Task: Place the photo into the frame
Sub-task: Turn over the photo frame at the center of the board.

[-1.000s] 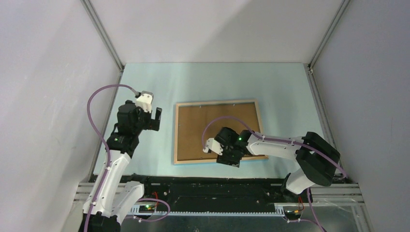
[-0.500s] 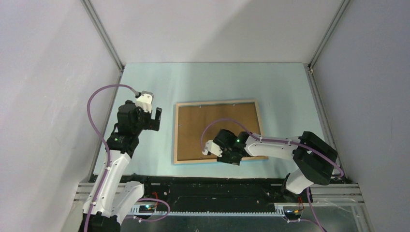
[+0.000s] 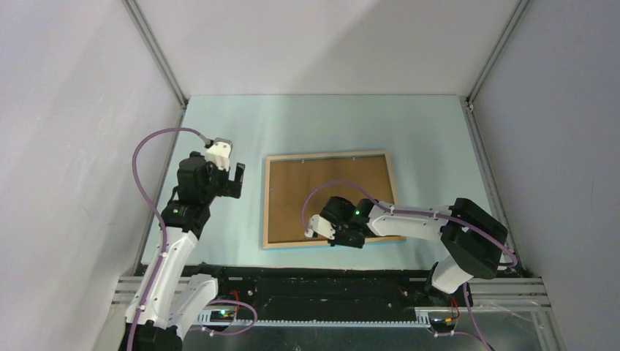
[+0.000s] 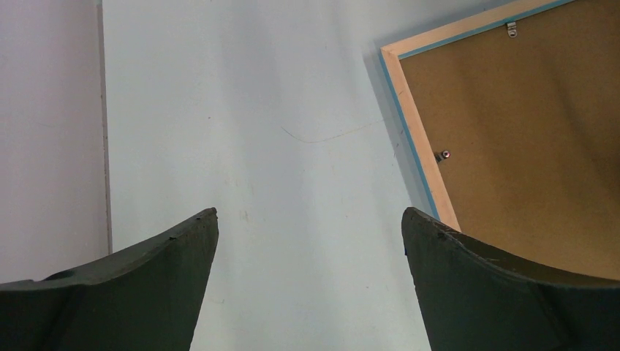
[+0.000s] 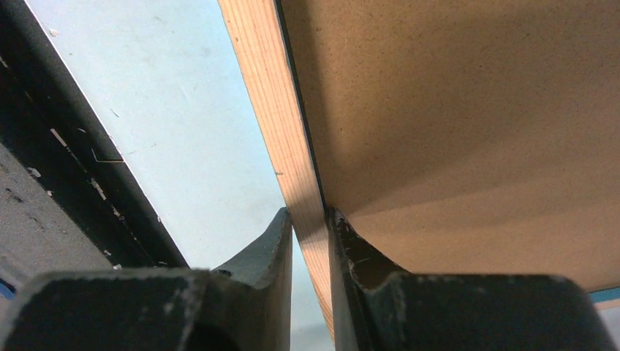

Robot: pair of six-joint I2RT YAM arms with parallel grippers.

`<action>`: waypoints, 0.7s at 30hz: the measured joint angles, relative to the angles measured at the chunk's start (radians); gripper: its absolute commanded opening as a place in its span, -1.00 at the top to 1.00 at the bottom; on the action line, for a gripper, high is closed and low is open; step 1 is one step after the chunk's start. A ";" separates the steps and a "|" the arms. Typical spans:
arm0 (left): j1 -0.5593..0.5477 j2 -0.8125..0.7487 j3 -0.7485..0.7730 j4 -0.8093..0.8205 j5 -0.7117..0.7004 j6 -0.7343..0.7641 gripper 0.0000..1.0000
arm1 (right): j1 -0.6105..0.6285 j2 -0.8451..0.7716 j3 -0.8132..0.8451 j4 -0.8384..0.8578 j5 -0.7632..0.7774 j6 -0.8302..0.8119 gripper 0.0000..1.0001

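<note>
The frame (image 3: 267,201) lies back-up on the pale blue table, its light wood rails around a brown backing board (image 3: 329,190). The photo is not in view. My right gripper (image 3: 343,240) sits at the frame's near rail. In the right wrist view its gripper (image 5: 310,216) has one finger outside the wood rail (image 5: 267,88) and one inside it against the backing board (image 5: 453,110), pinching the rail. My left gripper (image 3: 235,179) hovers left of the frame, open. In the left wrist view the left gripper (image 4: 309,219) has only bare table between its fingers, and the frame's corner (image 4: 417,139) lies to the right.
Small metal clips (image 4: 441,155) hold the backing board along the frame's inner edge. A black rail (image 3: 314,281) runs along the table's near edge. Grey walls close the left, right and far sides.
My right gripper has shifted slightly left along the frame's near rail and its jaws have closed onto that rail. The left arm has not moved.
</note>
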 measured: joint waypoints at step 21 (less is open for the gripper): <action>-0.365 -0.078 0.002 -0.127 -0.017 0.245 -0.99 | -0.132 0.035 0.253 -0.158 -0.194 -0.027 1.00</action>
